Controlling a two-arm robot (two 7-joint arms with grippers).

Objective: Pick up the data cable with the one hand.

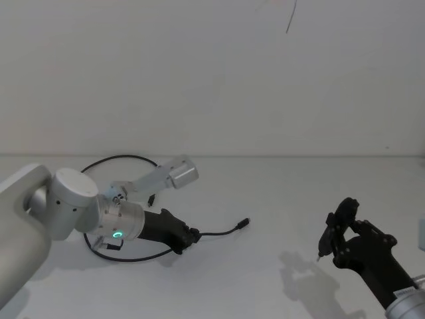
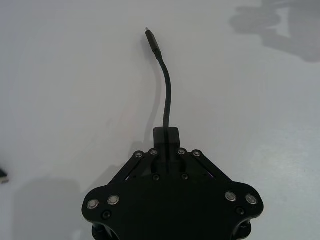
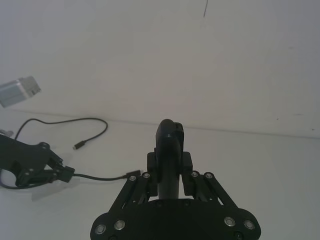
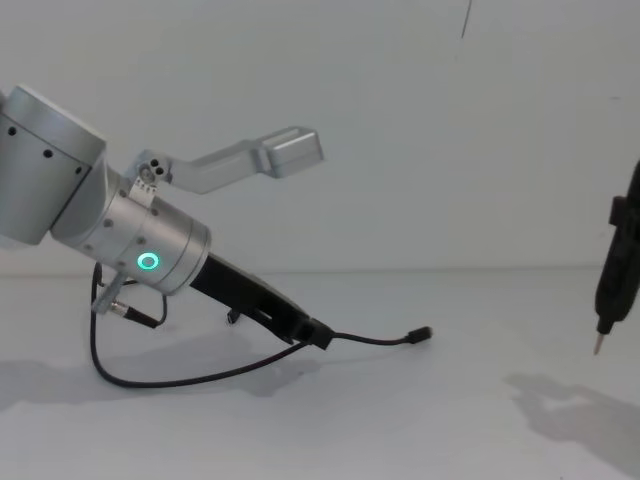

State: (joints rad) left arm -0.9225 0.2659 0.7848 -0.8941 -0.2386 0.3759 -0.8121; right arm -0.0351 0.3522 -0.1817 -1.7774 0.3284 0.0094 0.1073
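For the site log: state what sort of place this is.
Probably a robot test bench in a lab: a plain white table against a blank white wall, the left claw shut on a black cable, the right claw holding a pointed tool.

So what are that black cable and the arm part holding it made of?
The cable looks rubber- or plastic-sheathed: matt black, bending in soft curves. The left tool clamped on it seems hard black plastic or coated metal, with shiny screw heads. Its wrist looks like satin silver metal. The right tool, off to the side, grips a dark pen-like stick.
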